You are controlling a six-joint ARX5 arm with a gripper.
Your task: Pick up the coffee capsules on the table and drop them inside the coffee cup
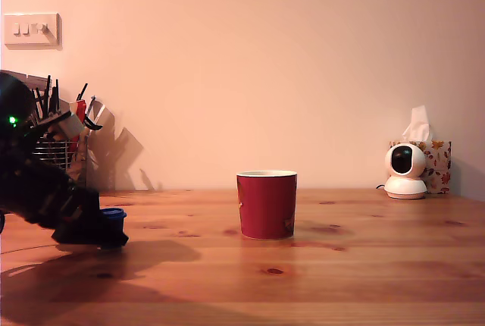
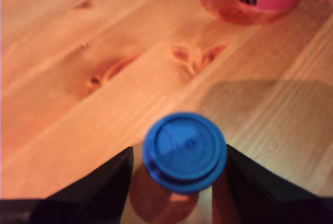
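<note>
Warm knotted pine planks form the table (image 2: pixel 78 36), where the black gripper (image 2: pixel 179 182) sits low, its jaws spread just wider than the small dark-blue capsule (image 2: pixel 184 151) standing between them, seemingly not yet clamped. Farther off, well apart, waits the smooth red cream-rimmed coffee cup (image 1: pixel 267 205), open-mouthed for the drop.

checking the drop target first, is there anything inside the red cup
Cannot tell. The exterior view shows the red cup side-on, so only its outer wall and pale rim show; the inside is hidden. The wrist view catches just its lower part. The blue capsule sits between the gripper fingers, on the table.
</note>
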